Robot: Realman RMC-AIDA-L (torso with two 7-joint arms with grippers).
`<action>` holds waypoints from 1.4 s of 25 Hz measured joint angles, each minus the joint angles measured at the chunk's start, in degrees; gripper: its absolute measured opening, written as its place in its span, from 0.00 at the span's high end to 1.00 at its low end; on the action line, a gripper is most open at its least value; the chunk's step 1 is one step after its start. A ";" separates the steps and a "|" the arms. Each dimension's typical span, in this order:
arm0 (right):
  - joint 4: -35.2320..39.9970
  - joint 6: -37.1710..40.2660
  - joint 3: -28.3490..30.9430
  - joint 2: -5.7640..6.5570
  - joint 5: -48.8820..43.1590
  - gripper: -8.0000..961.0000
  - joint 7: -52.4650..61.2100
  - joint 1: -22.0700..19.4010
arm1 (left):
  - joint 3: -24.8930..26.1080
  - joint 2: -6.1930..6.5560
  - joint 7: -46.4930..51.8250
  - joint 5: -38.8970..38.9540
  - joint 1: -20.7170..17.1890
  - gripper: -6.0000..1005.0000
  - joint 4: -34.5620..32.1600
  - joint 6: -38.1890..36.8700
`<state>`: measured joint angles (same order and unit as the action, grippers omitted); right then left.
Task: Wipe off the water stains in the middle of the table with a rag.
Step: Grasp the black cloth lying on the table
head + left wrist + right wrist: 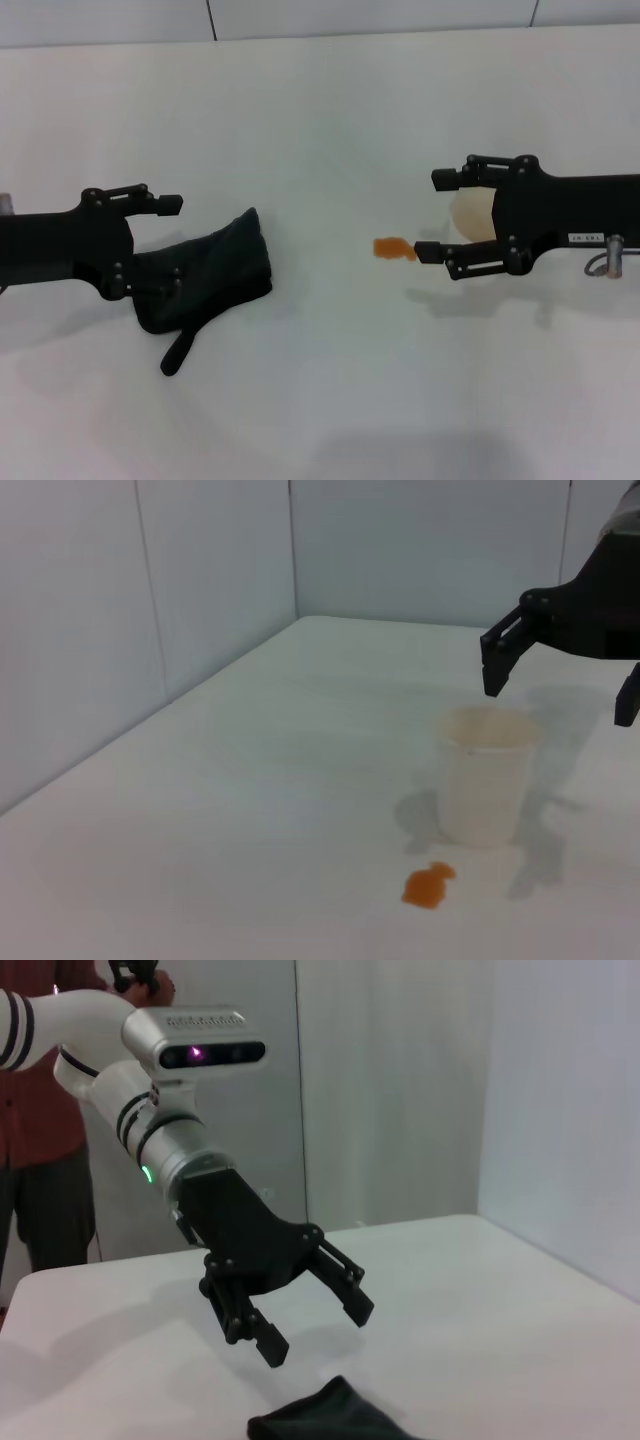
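The rag (215, 272) lies crumpled on the white table (320, 120) at the left, its tail strip pointing toward the front edge. My left gripper (165, 245) is open and hovers just above the rag's left part; the right wrist view shows it (316, 1330) held over the cloth (325, 1422), not touching. The orange water stain (393, 247) is a small blot right of the middle, also visible in the left wrist view (428, 884). My right gripper (433, 216) is open and sits above a white cup (470, 213), just right of the stain.
The translucent cup (485, 775) stands upright close behind the stain, with the right gripper (558, 695) over its rim. White walls (200, 600) bound the table's far sides. A person in a red shirt (40, 1110) stands beyond the table behind the left arm.
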<state>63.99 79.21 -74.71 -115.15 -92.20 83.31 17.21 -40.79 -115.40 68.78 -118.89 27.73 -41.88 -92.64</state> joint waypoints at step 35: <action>2.11 -0.22 -0.99 -0.08 4.14 0.11 0.26 -0.56 | -10.37 -0.98 24.51 -25.60 15.61 0.26 -1.55 7.70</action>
<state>66.10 78.99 -75.70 -115.23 -88.06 83.57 16.65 -51.16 -116.38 93.30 -144.50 43.34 -43.43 -84.94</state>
